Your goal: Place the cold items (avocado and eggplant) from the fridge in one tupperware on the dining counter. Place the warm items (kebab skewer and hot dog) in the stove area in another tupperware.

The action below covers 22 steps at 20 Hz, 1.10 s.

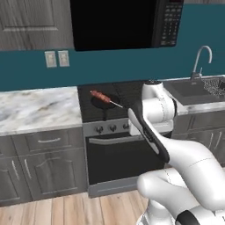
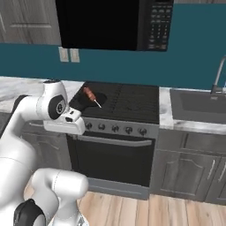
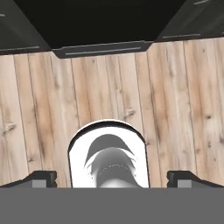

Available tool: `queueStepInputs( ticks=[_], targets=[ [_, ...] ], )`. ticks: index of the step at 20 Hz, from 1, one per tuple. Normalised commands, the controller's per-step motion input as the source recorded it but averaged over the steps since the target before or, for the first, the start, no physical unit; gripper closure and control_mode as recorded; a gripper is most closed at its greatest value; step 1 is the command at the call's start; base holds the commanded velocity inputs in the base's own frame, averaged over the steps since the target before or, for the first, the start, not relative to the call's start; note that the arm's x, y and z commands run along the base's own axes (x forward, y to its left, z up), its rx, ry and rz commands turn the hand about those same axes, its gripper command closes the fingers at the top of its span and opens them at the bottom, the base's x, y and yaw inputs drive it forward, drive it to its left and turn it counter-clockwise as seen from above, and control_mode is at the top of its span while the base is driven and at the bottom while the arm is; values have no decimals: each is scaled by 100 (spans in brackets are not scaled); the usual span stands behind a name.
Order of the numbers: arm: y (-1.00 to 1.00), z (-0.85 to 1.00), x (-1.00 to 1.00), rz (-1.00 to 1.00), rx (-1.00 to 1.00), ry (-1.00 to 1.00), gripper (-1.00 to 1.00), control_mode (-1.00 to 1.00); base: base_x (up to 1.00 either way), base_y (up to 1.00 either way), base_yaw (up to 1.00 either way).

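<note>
Sitting folded in front of the black stove (image 1: 115, 102), the arm is pointing its empty, wide-open gripper (image 3: 112, 178) at the plank floor while the reddish-brown kebab skewer (image 1: 103, 97) is lying in a dark pan (image 2: 88, 100) on the burner, unpacked, so the task looks barely begun.

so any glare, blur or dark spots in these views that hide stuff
Left base view: soft but readable, kebab skewer clear on the pan. Right base view: microwave front solid black, no detail. Hand view: sharp floor planks, no glare; open gripper tips dark at the bottom.
</note>
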Motion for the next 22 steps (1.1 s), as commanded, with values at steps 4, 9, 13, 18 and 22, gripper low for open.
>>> queueStepInputs(
  ticks=[4, 9, 13, 18, 22],
  targets=[
    [0, 0, 0, 0, 0, 0, -100, 100, 78, 0, -8],
    [0, 0, 0, 0, 0, 0, -100, 100, 75, 0, -4],
    [0, 0, 0, 0, 0, 0, -100, 100, 54, 0, -1],
    [0, 0, 0, 0, 0, 0, -100, 100, 17, 0, 0],
    [0, 0, 0, 0, 0, 0, -100, 100, 26, 7, 0]
  ],
)
